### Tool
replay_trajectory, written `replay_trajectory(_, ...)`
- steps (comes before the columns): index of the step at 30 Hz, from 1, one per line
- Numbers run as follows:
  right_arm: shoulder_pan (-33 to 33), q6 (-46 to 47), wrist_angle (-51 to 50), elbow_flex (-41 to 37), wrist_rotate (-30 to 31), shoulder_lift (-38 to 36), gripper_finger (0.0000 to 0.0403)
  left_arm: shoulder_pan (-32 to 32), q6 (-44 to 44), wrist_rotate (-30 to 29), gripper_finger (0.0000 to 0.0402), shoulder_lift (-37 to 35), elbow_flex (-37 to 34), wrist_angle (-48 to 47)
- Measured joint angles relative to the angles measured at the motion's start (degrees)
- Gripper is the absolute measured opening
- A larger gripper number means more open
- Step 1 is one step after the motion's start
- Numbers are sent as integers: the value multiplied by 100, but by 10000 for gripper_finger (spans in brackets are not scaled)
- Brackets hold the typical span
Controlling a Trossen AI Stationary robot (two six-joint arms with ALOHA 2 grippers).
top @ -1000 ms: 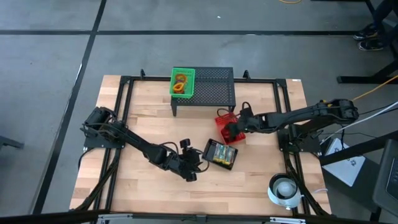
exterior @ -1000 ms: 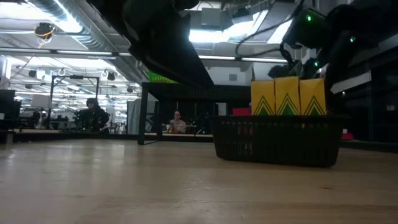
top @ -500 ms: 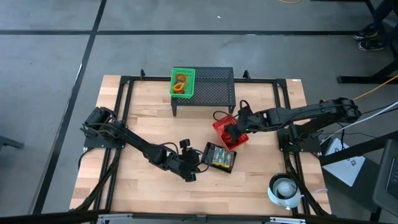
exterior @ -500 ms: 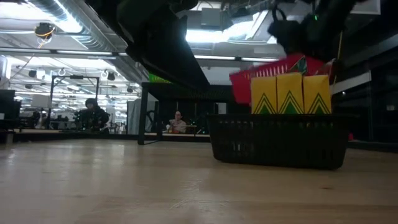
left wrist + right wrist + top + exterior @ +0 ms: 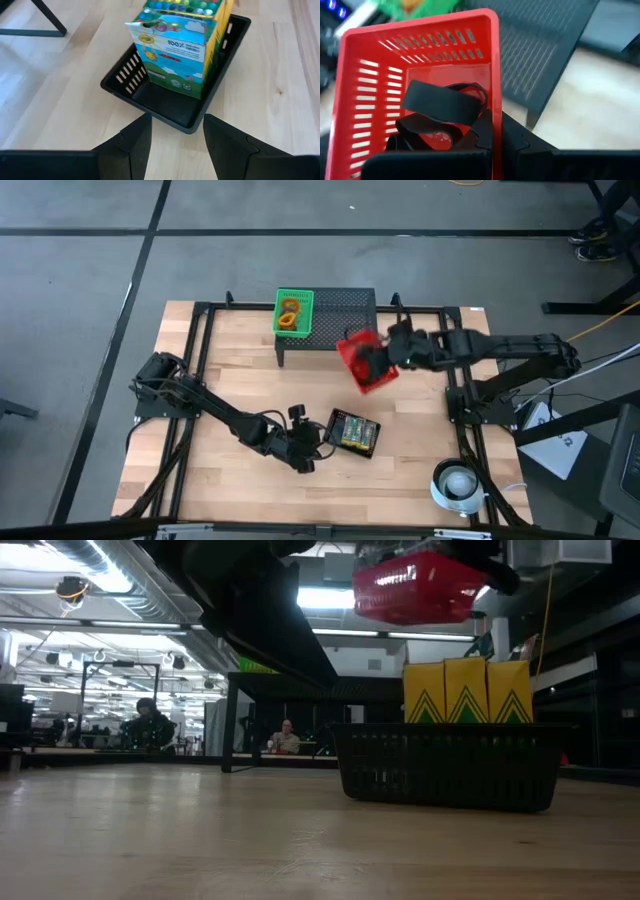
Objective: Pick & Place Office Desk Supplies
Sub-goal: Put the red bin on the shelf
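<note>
**Red basket in the air, black basket waiting on the worktop**

The task seems to be about halfway. A green basket (image 5: pixel 293 312) with orange and yellow loops inside already stands on the black mesh stand (image 5: pixel 335 323), at its left end. The red basket (image 5: pixel 366 361) is lifted off the worktop (image 5: pixel 230 375) and hangs just in front of the stand, tilted, so I judge it is on the way to the stand top. Inside it lie wide black bands (image 5: pixel 440 107). The black basket (image 5: pixel 354 431) with crayon boxes (image 5: pixel 176 42) stands on the worktop and is left to do.

The right gripper (image 5: pixel 385 356) is closed on the rim of the red basket; the right wrist view shows its fingers clamping the wall. The right arm stretches almost flat from the right side toward the stand.

The left gripper (image 5: pixel 172 132) is low over the worktop, just beside the black basket, with its fingers partly open and holding nothing. The left arm reaches from the left side across the middle of the worktop.
</note>
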Motion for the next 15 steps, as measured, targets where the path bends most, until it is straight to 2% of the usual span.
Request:
replay_trajectory(3, -426, -177, 0, 238, 205, 0, 5, 4, 8, -132, 175, 0, 1, 12)
replay_trajectory(7, -1359, -322, 30, 393, 221, 0, 5, 4, 21, -165, 175, 0, 1, 15)
replay_trajectory(15, -2618, -458, 610, 398, -411, 363, 5, 26, 76, -156, 175, 0, 1, 124)
